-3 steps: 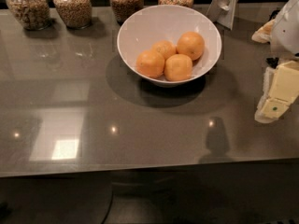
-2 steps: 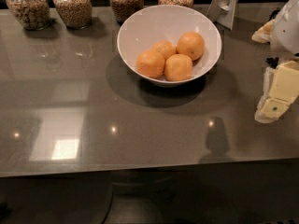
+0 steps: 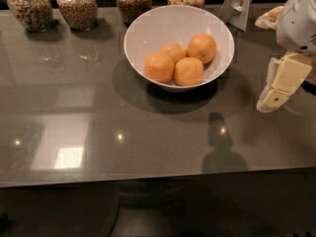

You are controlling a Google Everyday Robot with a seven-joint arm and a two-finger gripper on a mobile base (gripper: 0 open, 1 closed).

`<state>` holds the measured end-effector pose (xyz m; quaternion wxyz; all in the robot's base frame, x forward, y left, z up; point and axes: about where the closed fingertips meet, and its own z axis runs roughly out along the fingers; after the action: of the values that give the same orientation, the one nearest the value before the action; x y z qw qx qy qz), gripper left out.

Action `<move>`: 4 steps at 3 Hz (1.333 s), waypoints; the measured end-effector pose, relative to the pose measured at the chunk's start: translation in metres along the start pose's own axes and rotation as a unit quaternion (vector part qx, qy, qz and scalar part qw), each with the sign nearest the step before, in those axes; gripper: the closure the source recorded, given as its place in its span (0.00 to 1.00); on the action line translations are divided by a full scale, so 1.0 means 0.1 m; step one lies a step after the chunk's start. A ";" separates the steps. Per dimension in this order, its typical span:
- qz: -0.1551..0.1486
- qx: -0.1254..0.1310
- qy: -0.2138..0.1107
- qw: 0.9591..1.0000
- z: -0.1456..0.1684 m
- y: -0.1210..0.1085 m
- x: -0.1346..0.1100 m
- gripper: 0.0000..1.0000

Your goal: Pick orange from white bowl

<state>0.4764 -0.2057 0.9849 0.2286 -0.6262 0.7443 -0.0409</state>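
In the bowl [image 3: 148, 31], toward its back right, the orange [image 3: 201, 48] lies close against three other oranges [image 3: 159, 67]. Right of the bowl, well apart from it, the gripper [image 3: 269, 101] hangs above the table [image 3: 148, 137], pointing down and tilted slightly toward the bowl. It holds nothing that can be seen, and it is fully open. Behind the bowl stand four jars [image 3: 76, 6] in a row, and a white stand [image 3: 239, 4] is behind it to the right.
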 end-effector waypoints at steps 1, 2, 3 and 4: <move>-0.035 0.013 -0.045 0.998 0.17 -0.36 -0.13 0.00; -0.063 0.015 -0.080 0.995 0.39 -0.75 -0.27 0.00; -0.068 0.017 -0.114 0.991 0.61 -1.13 -0.43 0.00; -0.048 0.008 -0.149 0.988 0.83 -1.45 -0.61 0.00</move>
<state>0.6479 -0.1602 0.9790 0.3401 -0.6587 0.6702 0.0358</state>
